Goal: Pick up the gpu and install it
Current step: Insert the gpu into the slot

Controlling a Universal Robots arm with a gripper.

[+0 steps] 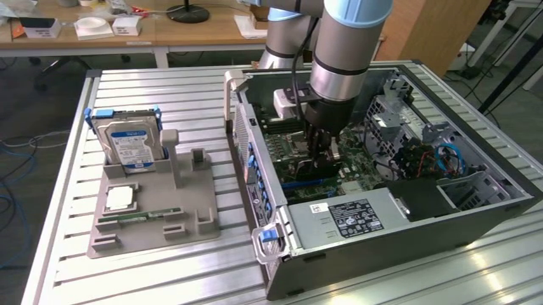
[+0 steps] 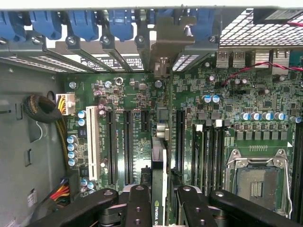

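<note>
The gpu [image 2: 159,170] is a thin black card seen edge-on, standing upright over the motherboard [image 2: 222,94] between the long black expansion slots [image 2: 128,142]. Its metal bracket [image 2: 162,49] reaches the rear slot openings under the blue clips. My gripper [image 2: 161,204] is shut on the card's near end, one black finger [image 2: 137,208] on each side. In the exterior view the gripper [image 1: 322,152] is lowered inside the open computer case [image 1: 254,159], just above the board. Whether the card sits fully in its slot I cannot tell.
A silver hard drive [image 1: 129,145] stands in the grey fixture [image 1: 191,222] at the exterior view's left, with a green memory stick [image 1: 140,216] and a chip [image 1: 119,198]. Inside the case are the power supply [image 1: 350,219], an open processor socket [image 2: 258,182] and a white slot [image 2: 92,142].
</note>
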